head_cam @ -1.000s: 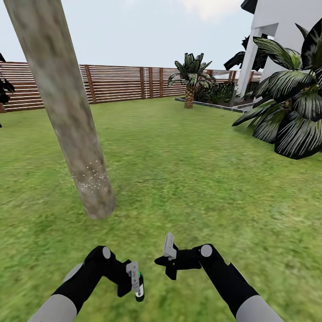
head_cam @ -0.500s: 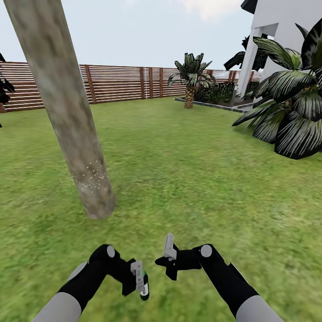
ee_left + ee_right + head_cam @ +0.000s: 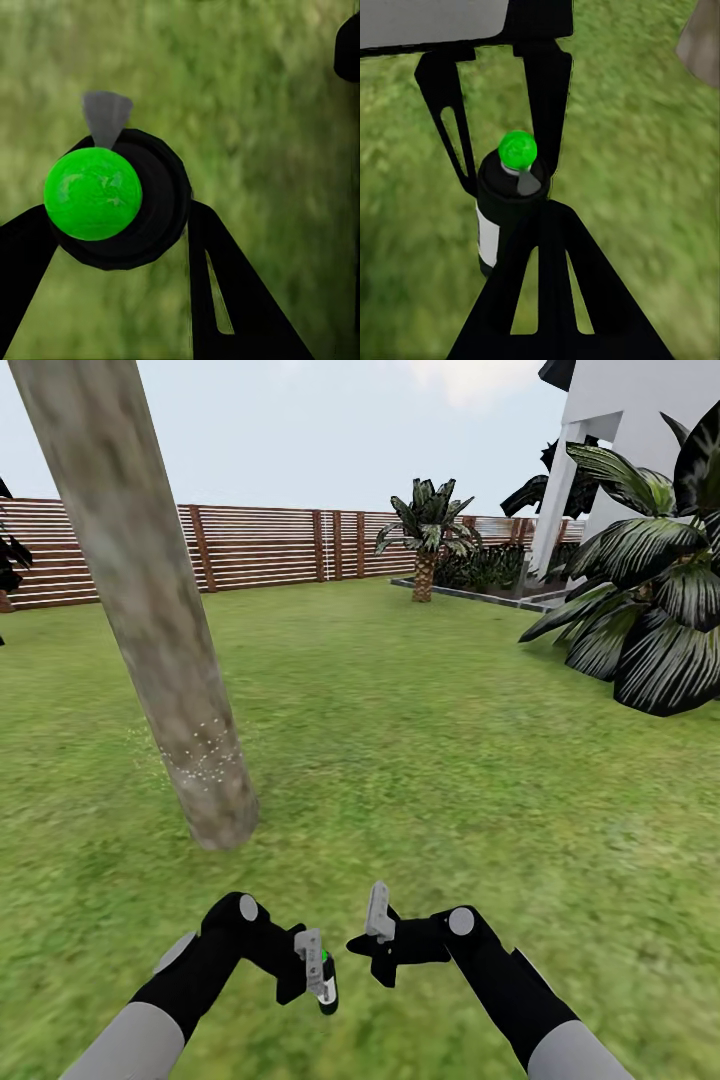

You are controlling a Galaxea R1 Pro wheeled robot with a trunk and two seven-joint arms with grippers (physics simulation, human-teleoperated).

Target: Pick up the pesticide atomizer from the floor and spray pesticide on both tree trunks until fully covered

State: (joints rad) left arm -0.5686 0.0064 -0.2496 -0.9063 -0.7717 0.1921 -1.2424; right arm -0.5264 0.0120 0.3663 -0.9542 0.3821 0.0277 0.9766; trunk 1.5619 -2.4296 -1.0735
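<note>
Stretching wide, the lawn [image 3: 430,740] runs open to the fence [image 3: 260,545] behind; palm fronds [image 3: 650,610] crowd its right edge. Left of centre leans the tree trunk [image 3: 165,650]. The left gripper [image 3: 318,980] clamps the atomizer [image 3: 327,988]; beside it, the right gripper [image 3: 375,940] is shut, holding nothing.

Mottled tree trunk [image 3: 150,610] leaning over green lawn [image 3: 430,740], left gripper [image 3: 312,975] clasping pesticide atomizer [image 3: 326,985], right gripper [image 3: 372,935] nearby, slatted fence [image 3: 260,550], palms [image 3: 428,530] behind.

Tree trunk [image 3: 150,610] ahead-left, open lawn [image 3: 430,740] rightward
</note>
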